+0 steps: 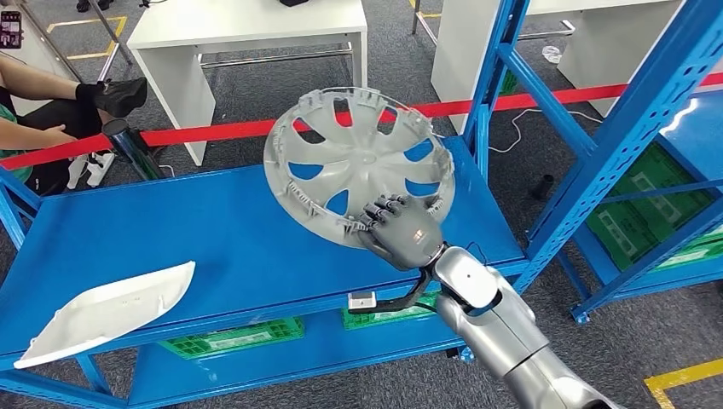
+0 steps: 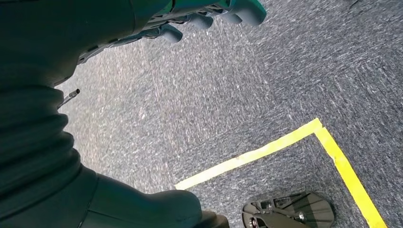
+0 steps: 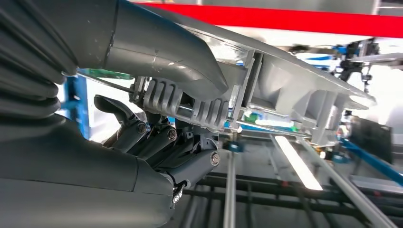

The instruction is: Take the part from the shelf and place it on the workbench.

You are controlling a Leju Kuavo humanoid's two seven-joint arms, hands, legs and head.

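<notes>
Left of the wheel cover [image 1: 358, 162], a white panel [image 1: 107, 308] lies on the blue worktop [image 1: 222, 239]. The cover hangs tilted above that worktop, its near rim pinched by the right robot hand [image 1: 401, 230]. It looks light, stiff, and brittle at the clips, so the rim is the safest hold. The left robot hand [image 2: 209, 14] hangs over carpet, fingers curled on nothing.

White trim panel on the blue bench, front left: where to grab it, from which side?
Likely the narrow pointed end of the white panel, which overhangs the front edge of the blue bench. Come from the robot's side, fingers under the overhang, thumb on top. Its broad, shallow curved face offers little to pinch. The right hand holds the wheel cover.
</notes>
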